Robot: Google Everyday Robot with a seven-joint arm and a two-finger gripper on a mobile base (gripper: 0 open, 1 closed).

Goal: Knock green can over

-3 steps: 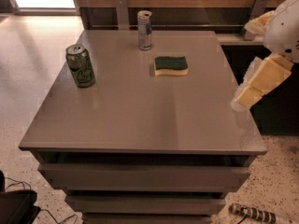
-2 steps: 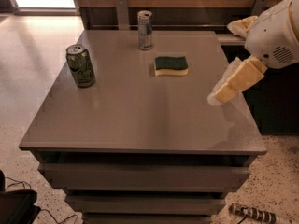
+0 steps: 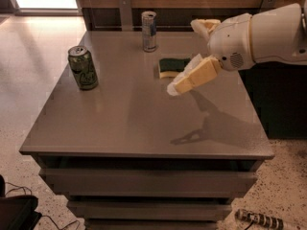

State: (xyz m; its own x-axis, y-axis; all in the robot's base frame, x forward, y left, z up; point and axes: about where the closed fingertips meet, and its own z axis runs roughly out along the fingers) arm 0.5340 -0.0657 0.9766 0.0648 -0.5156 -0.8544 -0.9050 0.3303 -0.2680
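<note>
The green can stands upright near the left edge of the grey table. It has pale swirly markings and a silver top with a pull tab. My gripper hangs above the table's right middle, well to the right of the can and not touching it. Its two cream fingers are spread apart and hold nothing. The lower finger points down-left towards the table top and partly covers the sponge.
A taller, slim silver-and-blue can stands at the table's back edge. A green and yellow sponge lies just left of the gripper. A wooden wall runs behind the table, with drawers below the top and cables on the floor.
My arm has swung left from beyond the table's right edge to over its right middle, closer to the sponge. The green can, the slim can and the sponge have not moved.
</note>
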